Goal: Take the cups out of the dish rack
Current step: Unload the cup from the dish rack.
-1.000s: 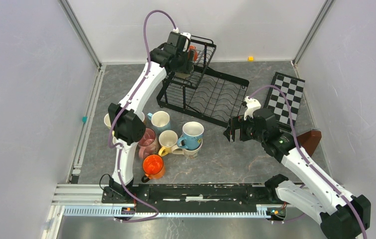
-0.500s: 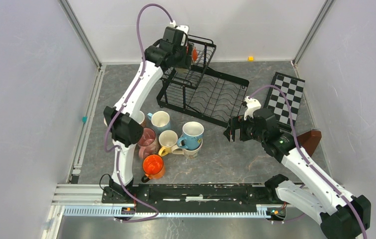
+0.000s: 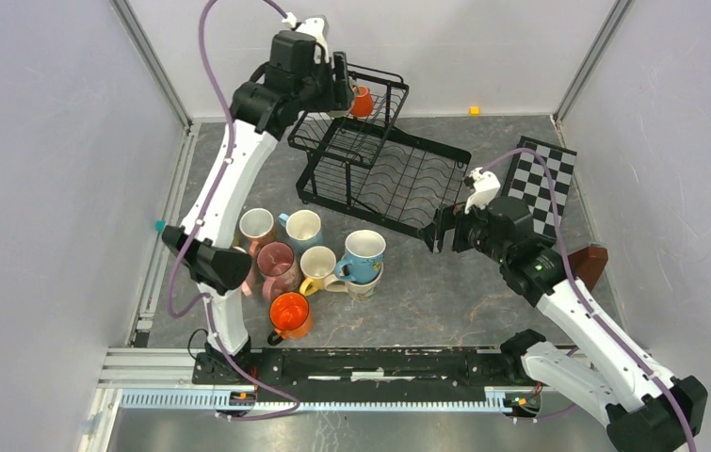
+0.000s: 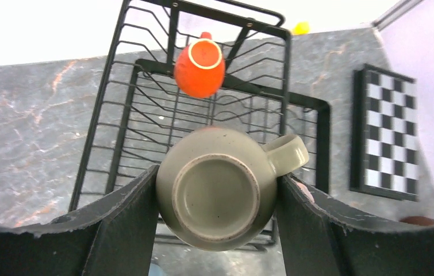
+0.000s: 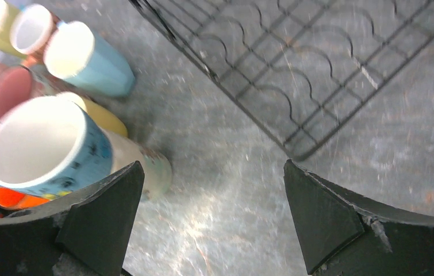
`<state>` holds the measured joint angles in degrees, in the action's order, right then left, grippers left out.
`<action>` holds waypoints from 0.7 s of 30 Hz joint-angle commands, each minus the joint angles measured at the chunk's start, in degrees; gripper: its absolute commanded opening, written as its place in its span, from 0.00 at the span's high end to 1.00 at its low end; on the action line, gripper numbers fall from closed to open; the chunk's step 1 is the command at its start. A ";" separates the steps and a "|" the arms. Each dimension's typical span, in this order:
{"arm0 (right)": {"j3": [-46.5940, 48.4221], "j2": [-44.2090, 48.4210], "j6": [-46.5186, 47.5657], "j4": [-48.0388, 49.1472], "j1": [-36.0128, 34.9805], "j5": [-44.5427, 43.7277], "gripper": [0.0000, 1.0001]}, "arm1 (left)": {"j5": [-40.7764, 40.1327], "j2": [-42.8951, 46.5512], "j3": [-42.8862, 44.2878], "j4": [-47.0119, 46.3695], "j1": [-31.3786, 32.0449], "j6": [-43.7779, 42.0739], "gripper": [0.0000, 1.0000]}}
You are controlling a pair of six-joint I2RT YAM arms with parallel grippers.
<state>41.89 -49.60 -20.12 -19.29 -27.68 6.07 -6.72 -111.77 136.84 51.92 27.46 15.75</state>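
Note:
My left gripper [image 4: 218,177] is shut on a beige cup [image 4: 217,192], gripped by its sides with its base toward the camera and its handle to the right. It hangs above the black wire dish rack [image 4: 111,109]. In the top view my left gripper [image 3: 331,79] is raised at the rack's [image 3: 384,165] upper basket, and the wrist hides the beige cup. An orange cup [image 3: 362,102] [image 4: 199,68] rests in that upper basket. My right gripper [image 3: 443,231] [image 5: 214,221] is open and empty over the floor, by the rack's near right corner.
Several cups stand grouped on the floor left of the rack: cream [image 3: 257,226], light blue [image 3: 302,229], pink [image 3: 278,264], yellow [image 3: 317,266], blue [image 3: 363,252] and orange [image 3: 289,314]. A checkered board [image 3: 540,184] and a brown object [image 3: 587,266] lie at the right.
My left arm has risen and swung back-left, lifting the beige cup out of the upper basket. The right gripper has shifted slightly toward the rack.

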 commanded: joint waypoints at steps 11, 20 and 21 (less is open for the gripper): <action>4.51 2.97 -3.73 29.55 -0.88 8.19 0.03 | 19.73 23.52 -27.83 -18.64 -0.39 31.35 0.73; 7.54 -1.67 -5.86 39.56 -6.11 11.42 0.07 | 28.08 35.93 -54.66 -42.56 -0.31 55.94 0.76; 7.75 -2.24 -6.18 40.23 -6.82 11.38 0.08 | 28.68 36.92 -57.37 -44.88 -0.31 58.33 0.76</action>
<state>46.68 -50.37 -24.40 13.58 -32.51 15.53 16.71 -79.88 86.67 24.60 27.11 58.57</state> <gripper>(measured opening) 0.936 0.724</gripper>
